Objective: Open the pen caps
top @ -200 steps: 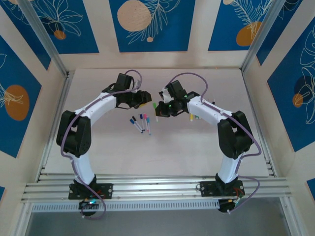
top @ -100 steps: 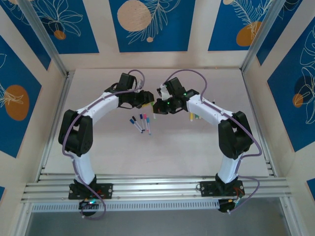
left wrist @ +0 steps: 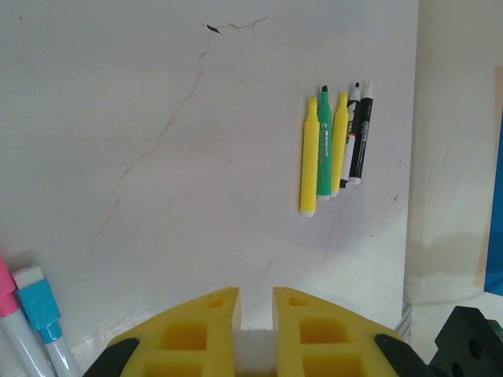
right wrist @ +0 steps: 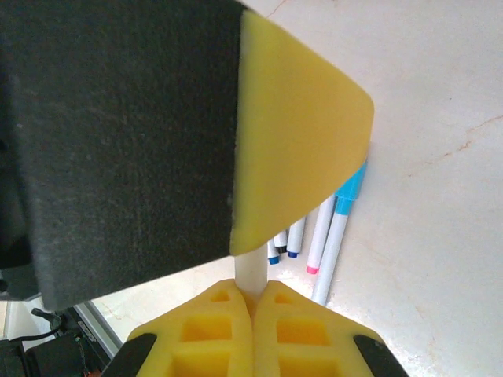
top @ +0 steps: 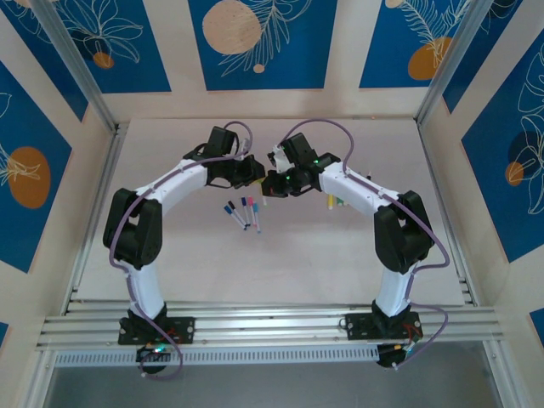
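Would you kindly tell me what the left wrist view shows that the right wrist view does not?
Left wrist, not right: a row of five pens lying side by side. Right wrist, not left: blue-capped pens and the right claw shut on the white pen. Both: the left claw, the cyan-capped pen, the table.

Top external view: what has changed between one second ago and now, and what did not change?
The left gripper moved right, toward the right gripper, and closed on the free end of the white pen. The right gripper shifted slightly left and stays shut on that pen. The loose pens on the table did not move.
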Robot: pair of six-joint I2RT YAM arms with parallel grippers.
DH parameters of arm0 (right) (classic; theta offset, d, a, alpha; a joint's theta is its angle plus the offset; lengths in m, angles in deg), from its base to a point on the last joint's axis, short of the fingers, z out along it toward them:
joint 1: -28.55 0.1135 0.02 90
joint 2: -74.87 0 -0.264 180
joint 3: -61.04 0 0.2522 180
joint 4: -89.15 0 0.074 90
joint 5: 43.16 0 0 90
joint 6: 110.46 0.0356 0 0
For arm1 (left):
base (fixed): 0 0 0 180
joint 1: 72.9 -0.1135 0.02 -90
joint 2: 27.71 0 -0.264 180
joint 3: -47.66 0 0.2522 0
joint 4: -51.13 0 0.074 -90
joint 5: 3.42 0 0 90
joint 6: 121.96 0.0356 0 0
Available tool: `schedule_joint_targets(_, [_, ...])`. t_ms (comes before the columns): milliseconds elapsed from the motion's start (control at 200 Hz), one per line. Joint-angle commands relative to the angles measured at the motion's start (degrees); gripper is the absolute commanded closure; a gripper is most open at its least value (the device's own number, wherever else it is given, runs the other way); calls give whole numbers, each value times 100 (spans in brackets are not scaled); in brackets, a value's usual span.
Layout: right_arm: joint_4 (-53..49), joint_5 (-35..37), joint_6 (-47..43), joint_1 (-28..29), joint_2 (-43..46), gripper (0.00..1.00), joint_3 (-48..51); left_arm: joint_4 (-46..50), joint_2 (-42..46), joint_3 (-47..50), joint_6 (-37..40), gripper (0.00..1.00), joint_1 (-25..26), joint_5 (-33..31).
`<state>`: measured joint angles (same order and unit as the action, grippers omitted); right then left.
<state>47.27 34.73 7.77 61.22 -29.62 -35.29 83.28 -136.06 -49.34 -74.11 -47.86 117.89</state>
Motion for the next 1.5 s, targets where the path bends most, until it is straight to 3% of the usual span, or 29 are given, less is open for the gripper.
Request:
schedule_joint_targets(0, [-189, 2, -19, 21, -23, 81, -89, -131, -80, -61, -73, 100, 54, 20])
schedule_joint_targets(70, [-194, 7, -27, 44, -42, 67, -46, -164, -89, -52, -99, 100, 54, 29])
schedule_joint_targets(330, [-126, -7, -3, 100, -145, 65, -63, -213, -84, -62, -151, 100, 54, 67])
schedule_joint_targets(555, [-253, 34, -15, 148, -243, 77, -216, -192, -88, -96, -144, 100, 45, 44])
schedule_joint_targets(670, [-273, 85, 22, 144, -180, 100, -124, -135, -115, -164, -102, 100, 28, 20])
schedule_joint_targets(825, [-125, 44, 92, 152, 47, 100, 195, -46, -198, -298, -38, 100, 23, -41])
schedule_joint_targets(955, [-126, -74, 205, 276, 276, 100, 524, 412, -369, -701, 158, 100, -87, -457])
schedule_joint_targets(1311, [100, 135, 1096, 1532, 1133, 100, 1956, 854, -1236, -2083, 111, 100, -532, -785])
schedule_joint_targets(1491, [72, 329, 1146, 1448, 1275, 100, 2013, 911, -1277, -2205, 118, 100, -551, -873])
